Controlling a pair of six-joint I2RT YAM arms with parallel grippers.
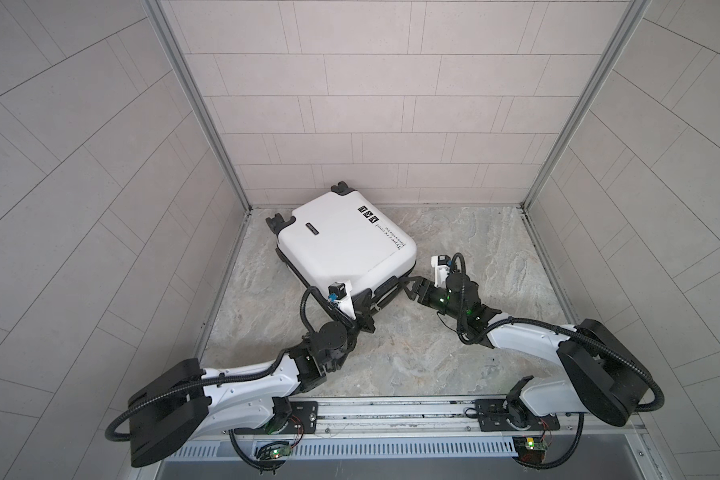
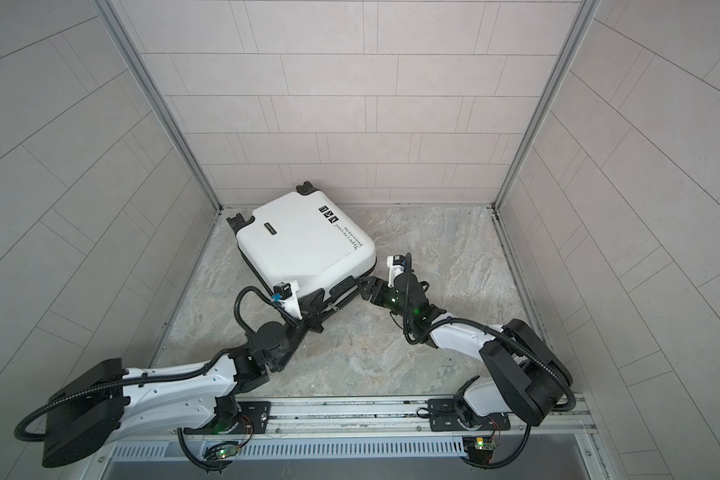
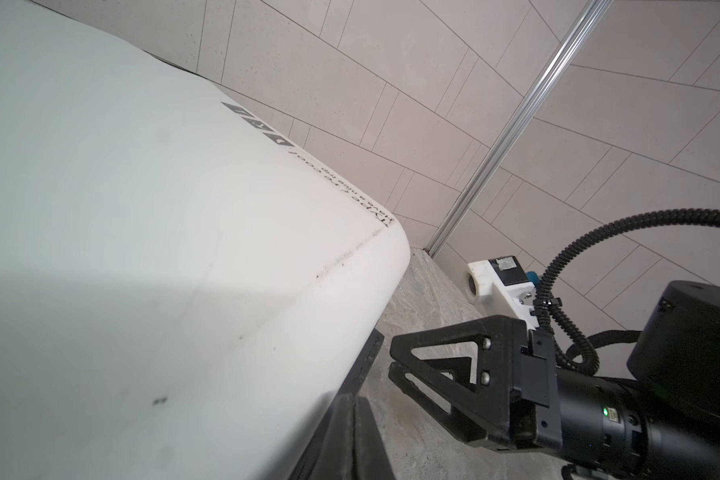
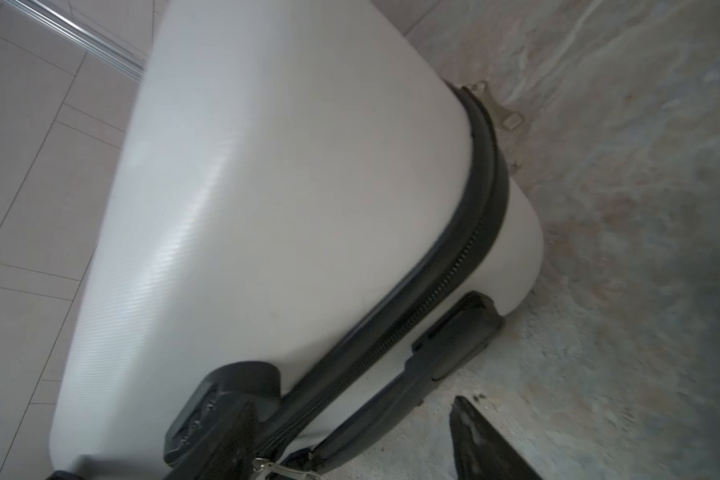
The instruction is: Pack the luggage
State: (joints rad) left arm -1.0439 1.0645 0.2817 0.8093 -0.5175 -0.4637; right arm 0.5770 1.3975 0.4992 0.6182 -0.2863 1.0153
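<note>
The luggage (image 1: pixel 341 241) (image 2: pixel 304 245) lies flat and closed on the marble table (image 1: pixel 474 249), at the back left with its wheels toward the rear corner. Its white shell (image 3: pixel 142 249) (image 4: pixel 287 187) fills both wrist views. My left gripper (image 1: pixel 364 305) (image 2: pixel 308 305) (image 3: pixel 352 405) is shut, its tips against the black zipper band on the near side. My right gripper (image 1: pixel 406 289) (image 2: pixel 364 289) (image 4: pixel 350 403) (image 3: pixel 393 355) is open at the near right corner. The black handle (image 4: pixel 445 345) runs between its fingers, with a metal zipper pull (image 4: pixel 275 467) close by.
Tiled walls enclose the table on three sides, with aluminium posts (image 1: pixel 208 104) at the rear corners. A metal rail (image 1: pixel 391 411) carrying both arm bases runs along the front edge. Bare marble (image 1: pixel 391 357) lies in front of and right of the suitcase.
</note>
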